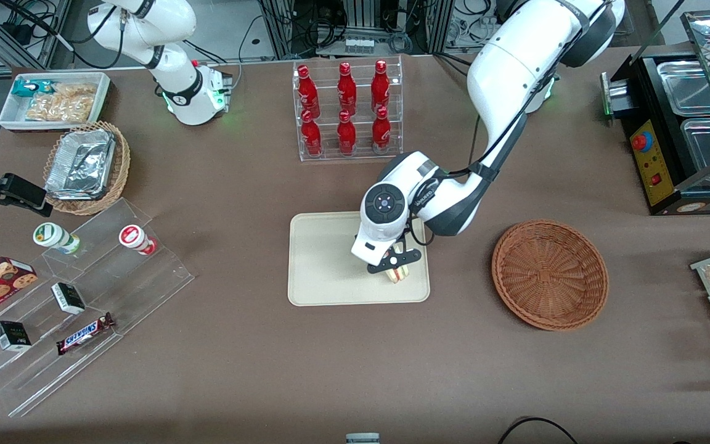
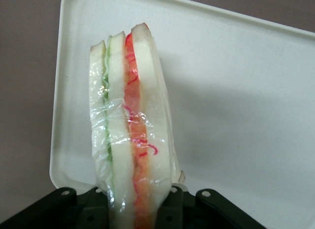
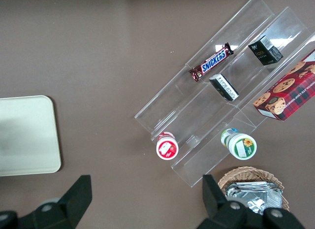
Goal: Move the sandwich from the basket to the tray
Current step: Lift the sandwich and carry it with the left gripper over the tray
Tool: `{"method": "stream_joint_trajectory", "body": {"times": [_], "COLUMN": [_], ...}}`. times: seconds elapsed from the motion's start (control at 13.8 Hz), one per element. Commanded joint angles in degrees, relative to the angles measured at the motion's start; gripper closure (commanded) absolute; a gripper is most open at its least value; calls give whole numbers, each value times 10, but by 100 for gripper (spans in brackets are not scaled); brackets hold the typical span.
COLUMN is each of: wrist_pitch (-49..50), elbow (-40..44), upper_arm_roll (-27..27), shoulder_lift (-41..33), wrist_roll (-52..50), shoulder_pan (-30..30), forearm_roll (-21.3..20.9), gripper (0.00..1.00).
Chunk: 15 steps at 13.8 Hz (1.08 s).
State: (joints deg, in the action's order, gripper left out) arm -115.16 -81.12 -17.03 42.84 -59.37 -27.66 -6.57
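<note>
Front view shows the tool (image 1: 395,264) clamped on the sandwich (image 1: 397,272) over the tray (image 1: 324,265); the basket (image 1: 550,274) holds nothing. Transfer looks nearly done. Lowering and release remain.

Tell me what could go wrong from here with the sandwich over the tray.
The gripper holds the sandwich by its narrow end, standing on edge over the tray. Released like this, it may topple. It sits near the tray's corner closest to the basket, so a fall could carry it over the low rim. The loose plastic wrap might also cling to a finger when the gripper opens.
</note>
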Motion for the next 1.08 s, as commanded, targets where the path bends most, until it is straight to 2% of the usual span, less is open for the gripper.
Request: {"method": "stream_joint_trajectory", "body": {"times": [0.0, 0.36, 0.65, 0.8, 0.94, 1.01], "wrist_pitch": [8, 8, 36, 33, 34, 34], "elbow": [10, 12, 5, 8, 11, 17], "upper_arm_roll": [1, 1, 0, -4, -4, -3], "shoulder_lift": [-3, -5, -20, -17, -17, -15], "wrist_roll": [-4, -2, 54, 117, 237, 259], "shoulder_pan": [-6, -6, 0, 18, 20, 20], "forearm_roll": [-6, -6, -2, 8, 58, 61], "gripper": [74, 75, 75, 73, 72, 72]}}
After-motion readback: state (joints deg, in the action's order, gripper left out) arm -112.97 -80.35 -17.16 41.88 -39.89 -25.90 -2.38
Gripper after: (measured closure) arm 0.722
